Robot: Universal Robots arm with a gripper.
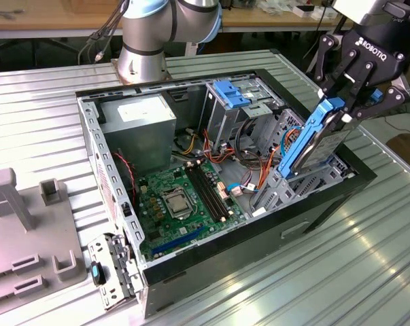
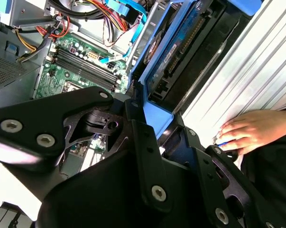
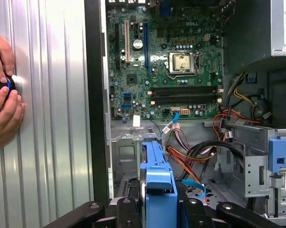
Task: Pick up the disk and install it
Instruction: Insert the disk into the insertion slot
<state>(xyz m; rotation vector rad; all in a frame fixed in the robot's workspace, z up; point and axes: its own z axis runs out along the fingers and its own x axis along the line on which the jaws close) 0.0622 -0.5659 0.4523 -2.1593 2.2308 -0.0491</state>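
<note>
The gripper [image 1: 346, 109] is clamping the disk [image 1: 315, 142] by its upper end (blue bracket showing), holding it tilted, lower end dipping into the case [image 1: 218, 268] at the exterior view's right.

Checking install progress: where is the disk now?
On the exterior view's right, the disk stands tilted over the case's drive bay, its top held by the gripper.

- One disk [image 1: 318, 136], blue-framed.
- One gripper [image 1: 342, 112], black.
- One computer case [image 1: 225, 261], opened.
- One green motherboard [image 1: 181, 207].
- One grey power supply [image 1: 140, 122].
- Two hands [image 3: 1, 52] on one ribbed table [image 3: 52, 118].
- One grey fixture block [image 1: 21, 231].
- One arm base [image 1: 142, 61].
</note>
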